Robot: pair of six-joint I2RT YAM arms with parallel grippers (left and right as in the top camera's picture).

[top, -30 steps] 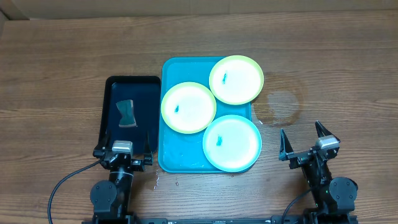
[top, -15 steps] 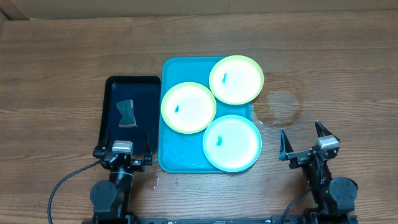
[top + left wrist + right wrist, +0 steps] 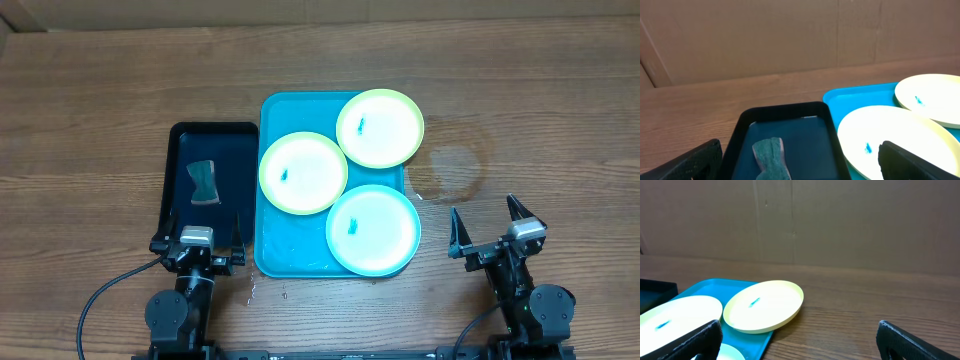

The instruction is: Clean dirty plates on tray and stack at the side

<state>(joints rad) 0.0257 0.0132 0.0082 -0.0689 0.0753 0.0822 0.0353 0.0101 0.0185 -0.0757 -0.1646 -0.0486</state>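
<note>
Nothing moved; left pincer, right pincer spread; round, perhaps plastic plates on tray.

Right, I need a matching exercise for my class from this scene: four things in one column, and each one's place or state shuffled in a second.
1 light blue plate
2 grey sponge
3 right gripper
4 far yellow-green plate

A in the black tray
B open, over the table
C overhanging the blue tray at its far right corner
D on the blue tray's near right corner

Pairs: 1-D, 2-A, 3-B, 4-C
</note>
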